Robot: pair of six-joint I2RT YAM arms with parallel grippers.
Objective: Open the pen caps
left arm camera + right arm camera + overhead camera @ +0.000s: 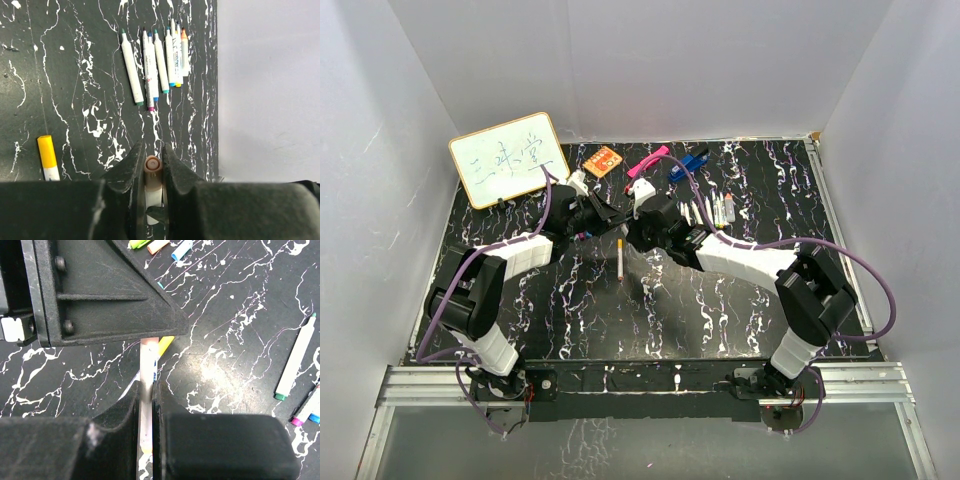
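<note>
Left claw point(152, 151) and right claw point(148, 390) grip one pen point(149, 356), loose pens point(156, 60) nearby.

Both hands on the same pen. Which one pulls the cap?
Left, probably. Left hand pinches the pen's pinkish cap; right hand clamps the white barrel, so it anchors.

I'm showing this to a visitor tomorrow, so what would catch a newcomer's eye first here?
The two arms meet mid-table, where the left gripper and right gripper are both shut on one white pen between them. To their right a row of loose pens lies on the black marbled table, and a whiteboard with blue writing sits at the back left.
</note>
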